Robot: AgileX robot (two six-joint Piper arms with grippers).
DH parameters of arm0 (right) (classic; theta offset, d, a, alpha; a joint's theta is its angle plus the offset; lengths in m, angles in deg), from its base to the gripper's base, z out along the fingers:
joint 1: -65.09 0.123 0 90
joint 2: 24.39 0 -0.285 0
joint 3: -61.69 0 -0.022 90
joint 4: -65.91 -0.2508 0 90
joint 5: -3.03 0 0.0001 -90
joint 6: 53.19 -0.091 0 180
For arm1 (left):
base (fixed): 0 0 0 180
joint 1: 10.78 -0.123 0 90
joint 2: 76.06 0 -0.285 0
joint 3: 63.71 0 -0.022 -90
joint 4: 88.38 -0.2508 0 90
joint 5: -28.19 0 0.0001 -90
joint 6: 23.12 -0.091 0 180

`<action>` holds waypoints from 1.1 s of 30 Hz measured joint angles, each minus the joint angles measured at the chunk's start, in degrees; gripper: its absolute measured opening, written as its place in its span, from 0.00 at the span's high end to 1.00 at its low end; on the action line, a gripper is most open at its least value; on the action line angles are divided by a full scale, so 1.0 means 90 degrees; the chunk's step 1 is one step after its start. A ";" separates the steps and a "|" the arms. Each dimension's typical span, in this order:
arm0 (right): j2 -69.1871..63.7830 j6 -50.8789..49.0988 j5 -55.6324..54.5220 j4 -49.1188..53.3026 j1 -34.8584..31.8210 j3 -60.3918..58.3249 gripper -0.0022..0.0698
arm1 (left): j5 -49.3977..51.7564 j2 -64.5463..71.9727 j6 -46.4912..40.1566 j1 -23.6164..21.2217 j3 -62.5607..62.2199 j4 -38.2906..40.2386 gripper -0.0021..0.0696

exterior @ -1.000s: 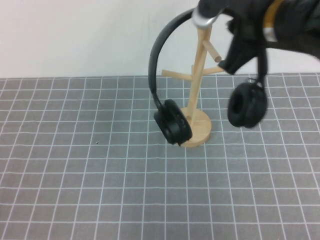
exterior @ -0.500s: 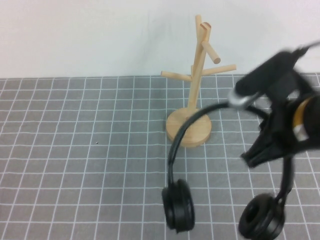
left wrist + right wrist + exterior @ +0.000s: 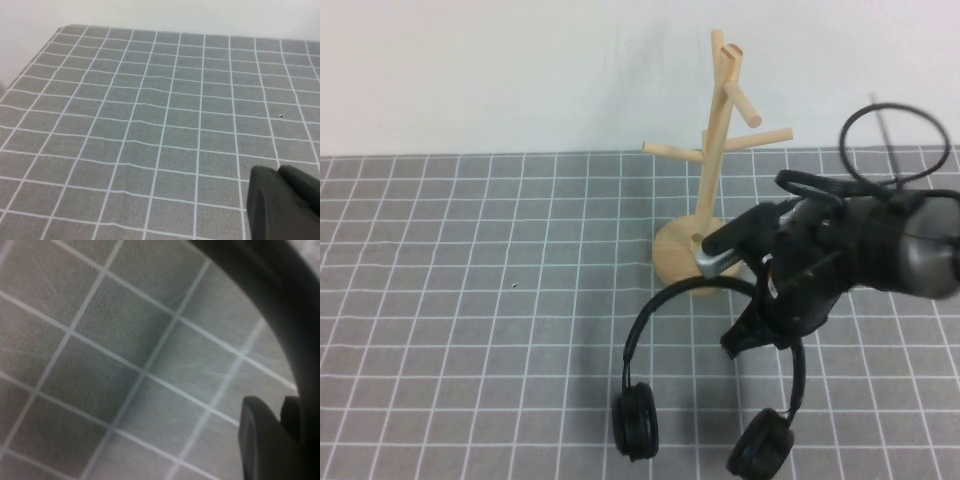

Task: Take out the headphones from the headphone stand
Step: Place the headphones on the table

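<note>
The black headphones (image 3: pixel 650 330) hang from my right gripper, off the pale wooden headphone stand (image 3: pixel 716 150), in front of its round base (image 3: pixel 672 262). Both ear cups (image 3: pixel 636 420) are low over the grey grid mat; I cannot tell if they touch it. My right gripper (image 3: pixel 757 325) is shut on the headband near its right side, just front-right of the stand. In the right wrist view the headband (image 3: pixel 280 305) arcs above the right gripper (image 3: pixel 281 410). My left gripper (image 3: pixel 280 175) is shut and empty over bare mat, outside the high view.
The stand's angled pegs (image 3: pixel 672 152) stick out left and right at the back. A thin black cable loop (image 3: pixel 895 140) rises behind the right arm. The grey grid mat (image 3: pixel 470 330) covers the table up to a white wall.
The right gripper has carried the headphones off the stand, down and toward the front. The ear cups have dropped close to the mat. The stand is bare.
</note>
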 joint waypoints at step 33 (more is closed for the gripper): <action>0.0567 -0.0144 0.0160 -0.0148 -0.0038 0.0408 0.65 | 0.0000 0.0000 0.0000 0.0000 0.0000 0.0000 0.98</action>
